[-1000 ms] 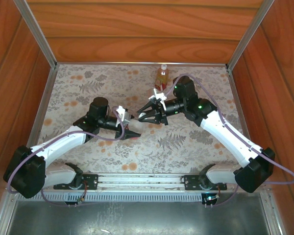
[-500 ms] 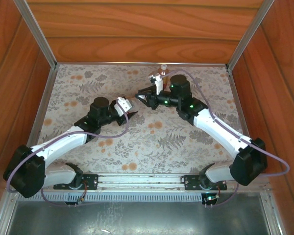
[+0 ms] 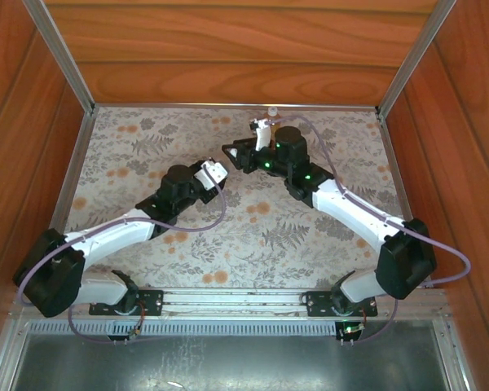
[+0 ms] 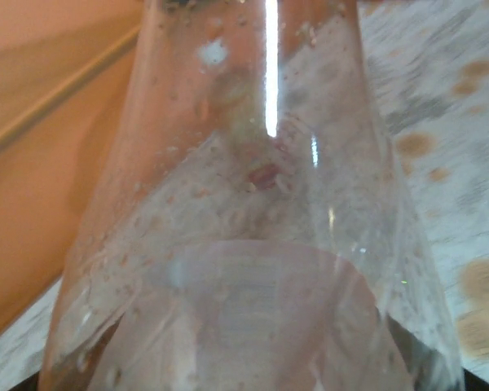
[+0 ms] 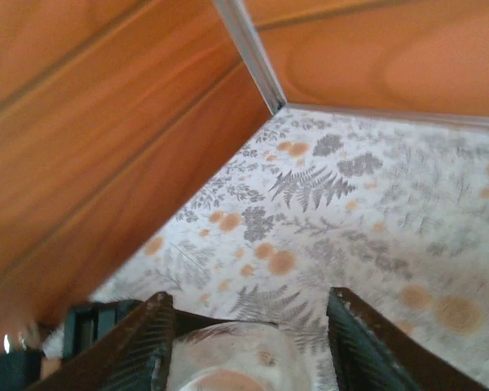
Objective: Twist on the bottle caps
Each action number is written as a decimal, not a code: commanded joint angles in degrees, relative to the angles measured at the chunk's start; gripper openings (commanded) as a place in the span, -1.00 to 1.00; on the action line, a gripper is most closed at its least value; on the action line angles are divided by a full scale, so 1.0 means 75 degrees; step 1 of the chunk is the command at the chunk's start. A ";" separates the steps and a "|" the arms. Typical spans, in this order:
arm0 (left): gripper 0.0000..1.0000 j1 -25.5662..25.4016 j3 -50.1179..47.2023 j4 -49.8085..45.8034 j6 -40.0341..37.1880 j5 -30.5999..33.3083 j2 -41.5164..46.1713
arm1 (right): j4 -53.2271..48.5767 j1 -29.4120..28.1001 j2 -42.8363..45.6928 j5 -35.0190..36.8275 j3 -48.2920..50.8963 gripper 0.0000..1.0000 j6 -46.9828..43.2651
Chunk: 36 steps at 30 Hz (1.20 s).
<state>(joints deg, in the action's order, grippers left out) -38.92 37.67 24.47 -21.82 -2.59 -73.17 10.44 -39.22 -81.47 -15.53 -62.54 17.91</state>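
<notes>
A clear plastic bottle (image 4: 253, 244) stands close in front of the left wrist camera, its neck pointing up and out of frame; no cap or label can be made out on it. My left gripper (image 3: 211, 173) is shut on it at mid-table. My right gripper (image 3: 235, 155) hovers just behind and to the right, open. The bottle's rounded clear end (image 5: 228, 358) sits low between the right fingers (image 5: 156, 346), nearer the left one. The amber bottle is mostly hidden behind the right arm, and its whitish cap (image 3: 270, 108) peeks out at the back edge.
A floral cloth (image 3: 310, 236) covers the table. Wooden walls with metal corner rails (image 3: 61, 57) enclose it on three sides. The right arm's forearm (image 3: 342, 204) crosses the right half, and the left arm's forearm (image 3: 118, 232) the left half.
The right gripper has swung from the table's middle toward the back, covering the amber bottle. The left gripper has moved back and tilted up with the clear bottle.
</notes>
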 commanded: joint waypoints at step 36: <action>0.13 -0.1279 0.0779 0.0435 -0.1615 0.1548 -0.1127 | -0.0659 -0.0212 -0.0173 0.1571 -0.0414 -0.99 0.0905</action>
<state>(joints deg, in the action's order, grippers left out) -42.17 40.75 27.24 -20.12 -1.74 -79.35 6.79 -38.06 -78.83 -16.05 -62.22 13.43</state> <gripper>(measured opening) 0.562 0.314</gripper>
